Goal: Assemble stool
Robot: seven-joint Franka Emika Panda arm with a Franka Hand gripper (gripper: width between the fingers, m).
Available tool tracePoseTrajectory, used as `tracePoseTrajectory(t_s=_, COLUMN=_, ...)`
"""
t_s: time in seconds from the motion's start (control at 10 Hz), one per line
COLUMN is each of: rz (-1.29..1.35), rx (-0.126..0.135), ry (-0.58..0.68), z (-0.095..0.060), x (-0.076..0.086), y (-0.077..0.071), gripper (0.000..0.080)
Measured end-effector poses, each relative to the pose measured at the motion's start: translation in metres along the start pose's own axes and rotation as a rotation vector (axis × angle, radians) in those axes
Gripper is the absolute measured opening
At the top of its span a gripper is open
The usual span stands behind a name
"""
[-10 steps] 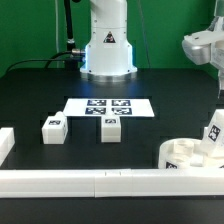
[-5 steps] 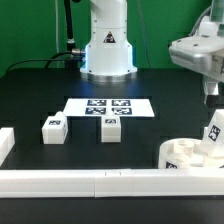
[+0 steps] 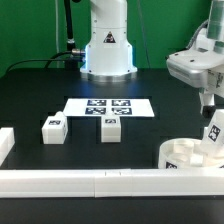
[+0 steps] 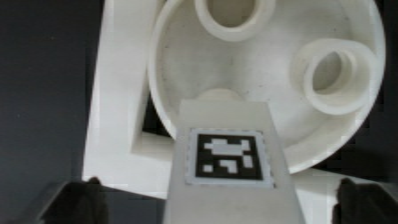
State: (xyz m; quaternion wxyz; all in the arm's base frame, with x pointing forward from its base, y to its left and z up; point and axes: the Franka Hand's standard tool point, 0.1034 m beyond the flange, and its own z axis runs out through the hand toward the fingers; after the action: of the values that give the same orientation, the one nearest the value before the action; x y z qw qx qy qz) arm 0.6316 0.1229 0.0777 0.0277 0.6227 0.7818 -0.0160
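End effector (image 3: 207,101): jaws spread wide, holding nothing. In the exterior view it hangs above the leaning leg (image 3: 213,134), clear of it. In the wrist view the dark fingertips (image 4: 79,203) flank that leg, with no contact seen.

The leg stands in the round seat (image 3: 183,154). The seat lies on the desk (image 3: 40,90) at the exterior view's right, just beside the white rail (image 3: 90,181).

A second leg (image 3: 53,128) and a third leg (image 3: 110,128) lie on the desk near the marker board (image 3: 108,106).

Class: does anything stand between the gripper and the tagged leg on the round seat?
Nothing visible does. The gripper hangs open above the leg, which stands on the seat, and only open space lies between them in both views.
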Motion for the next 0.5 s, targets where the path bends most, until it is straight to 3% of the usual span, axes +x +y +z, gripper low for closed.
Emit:
tracePoseTrajectory(t_s=0.1, rz=0.0, rx=0.0, ry=0.0, z=-0.0002, x=-0.0001, y=0.0001, gripper=0.0516)
tracePoseTrajectory(t_s=0.2, rz=0.001, rx=0.001, ry=0.0, z=0.0001, x=-0.0004, y=-0.0001, gripper=0.0516)
tracePoseTrajectory(t_s=0.3, rz=0.002, rx=0.004, ry=-0.001, z=0.0005, x=-0.0013, y=-0.0009, gripper=0.0377)
tracePoseTrajectory(t_s=0.5, rz=0.022, rx=0.004, ry=-0.001, z=0.0006, x=-0.0017, y=-0.001, gripper=0.0335)
